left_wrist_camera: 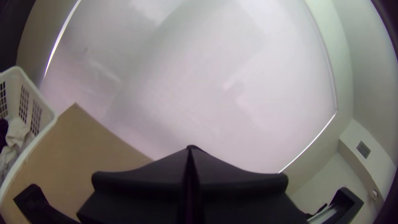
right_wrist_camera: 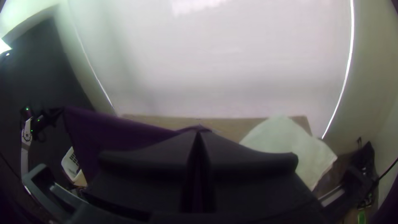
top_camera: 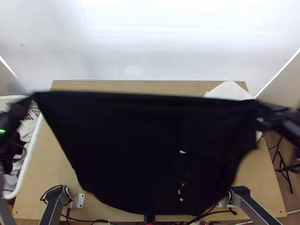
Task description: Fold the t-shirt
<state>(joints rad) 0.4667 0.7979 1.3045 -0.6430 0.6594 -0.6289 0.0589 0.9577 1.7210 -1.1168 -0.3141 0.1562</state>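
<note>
Beneath t-shirt [top_camera: 138, 150], 1 wooden table [top_camera: 47, 161], white backdrop [top_camera: 161, 48]

no legible txt, nos., labels or signs

T-shirt [top_camera: 131, 150] over table [top_camera: 47, 165], basket [top_camera: 31, 150] left

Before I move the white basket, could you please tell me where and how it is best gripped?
I'd take the basket by its long rim nearest the table, from above, gripping across it: it is a narrow, upward-facing edge, and the clothes inside seem lower.
</note>
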